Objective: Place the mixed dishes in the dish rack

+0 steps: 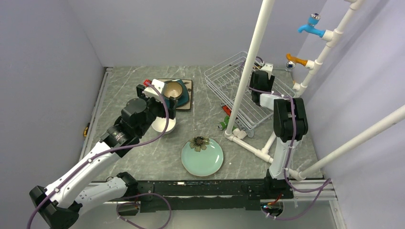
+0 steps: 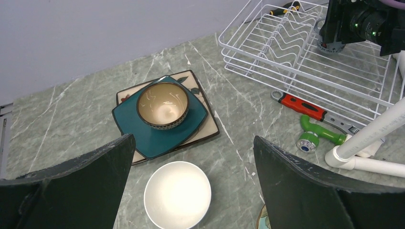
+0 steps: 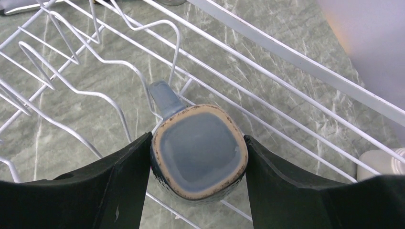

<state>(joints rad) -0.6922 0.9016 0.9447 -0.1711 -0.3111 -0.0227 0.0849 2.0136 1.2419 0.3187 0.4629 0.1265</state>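
Top view, left of centre: the left gripper (image 1: 156, 95) covers the near-left part of the teal square plate (image 1: 184, 99), of the cream square plate (image 1: 189, 91) and the upper rim of the white bowl (image 1: 165, 127). Upper right: the right gripper (image 1: 261, 80) shows only its housing; its fingertips are concealed. A white pipe (image 1: 248, 62) masks a strip of the dish rack (image 1: 222, 78). The red and green items (image 1: 224, 117) at its foot are too small to identify.

Left wrist view, bottom edge: only a sliver of the mint-green plate (image 2: 262, 222) shows.

Right wrist view: the mug (image 3: 199, 151) hides its own lower body. A cream object (image 3: 382, 161), lower right, is cut off and unidentifiable.
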